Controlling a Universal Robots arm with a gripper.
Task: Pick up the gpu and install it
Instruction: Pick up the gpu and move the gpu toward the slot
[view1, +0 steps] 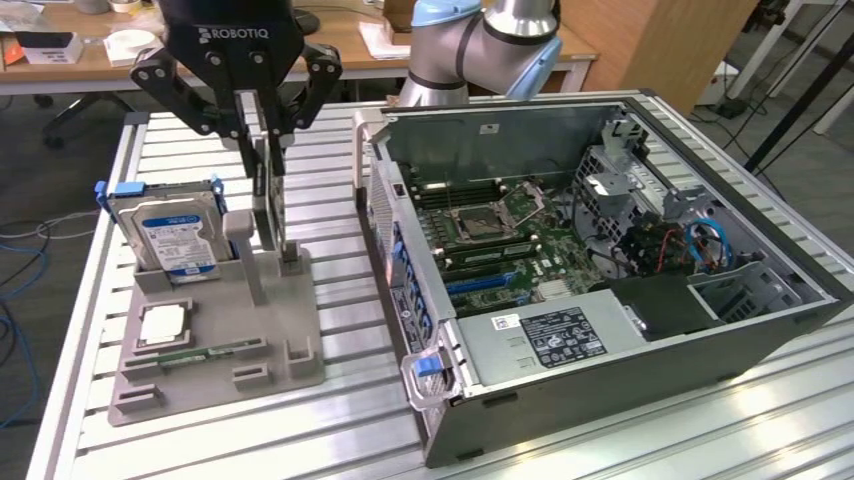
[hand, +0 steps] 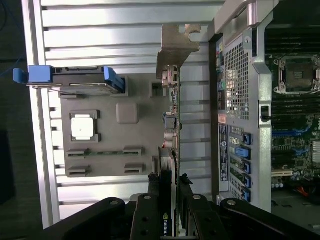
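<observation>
The gpu (view1: 272, 205) hangs on edge above the grey holder (view1: 267, 335), a thin dark card with its lower end clear of the holder's slot. My gripper (view1: 263, 160) comes down from above with a black finger on each side of the card, shut on it. In the wrist view the gpu (hand: 171, 117) is seen edge-on, its silver bracket (hand: 177, 47) at the far end, and the gripper (hand: 170, 181) clamps its near end over the holder (hand: 140, 137). The open computer case (view1: 601, 250) lies to the exterior view's right of the holder.
A hard drive (view1: 167, 235) with blue rails stands in the holder beside the card. A square processor (view1: 160, 325) and a memory stick (view1: 200, 352) lie in the holder's front. The case wall (hand: 240, 100) runs close alongside the card. The holder and case rest on a slatted aluminium table (view1: 334, 400).
</observation>
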